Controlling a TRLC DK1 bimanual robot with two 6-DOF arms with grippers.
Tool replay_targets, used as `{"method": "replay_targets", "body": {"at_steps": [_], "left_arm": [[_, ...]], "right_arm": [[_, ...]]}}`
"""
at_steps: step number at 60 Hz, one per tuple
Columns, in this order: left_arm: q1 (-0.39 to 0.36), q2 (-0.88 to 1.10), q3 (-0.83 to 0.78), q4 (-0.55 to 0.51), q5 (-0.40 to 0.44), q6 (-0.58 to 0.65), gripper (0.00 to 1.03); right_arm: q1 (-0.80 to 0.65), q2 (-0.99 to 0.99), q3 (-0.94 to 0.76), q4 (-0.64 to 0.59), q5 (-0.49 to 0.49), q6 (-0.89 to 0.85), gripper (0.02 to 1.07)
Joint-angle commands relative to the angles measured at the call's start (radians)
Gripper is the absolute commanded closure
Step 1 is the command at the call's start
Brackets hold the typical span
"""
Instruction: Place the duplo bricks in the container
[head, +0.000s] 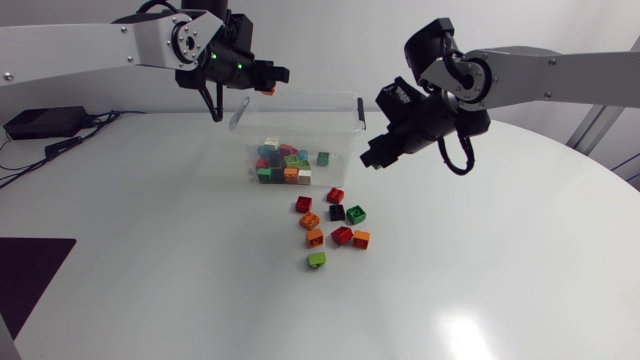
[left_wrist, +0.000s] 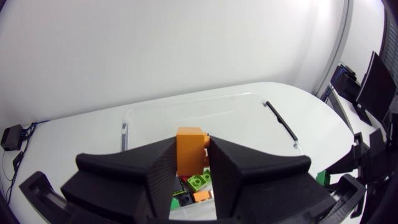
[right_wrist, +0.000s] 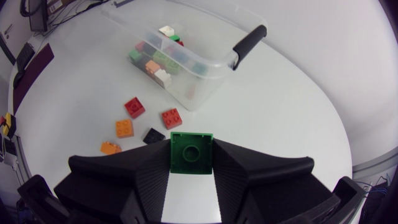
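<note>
Our left gripper clamps an orange plastic brick, our right gripper a green plastic brick; released high, either may bounce off the clear plastic container.

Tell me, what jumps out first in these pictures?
Each arm pinches a brick in black jaws: the left arm holds an orange brick above the clear container, and the right arm holds a green brick just beside it. Bright loose bricks lie scattered on the white table before the container.

White table holds container, 9 loose bricks.
</note>
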Motion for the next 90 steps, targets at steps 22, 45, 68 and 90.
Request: {"method": "replay_targets", "body": {"at_steps": [22, 45, 68, 90], "left_arm": [[0.084, -0.033, -0.061, 0.183, 0.009, -0.017, 0.05], [0.073, -0.42, -0.498, 0.241, 0.095, 0.054, 0.05], [0.028, -0.57, -0.754, 0.198, 0.179, 0.163, 0.06], [-0.018, -0.448, -0.748, 0.1, 0.239, 0.233, 0.06]], "right_arm": [[0.052, 0.081, 0.204, 0.063, 0.008, 0.077, 0.79], [0.03, 0.239, 0.325, 0.196, 0.008, 0.074, 0.78], [0.041, 0.391, 0.425, 0.339, 0.009, 0.066, 0.74], [0.039, 0.285, 0.356, 0.337, 0.055, 0.051, 0.06]]}}
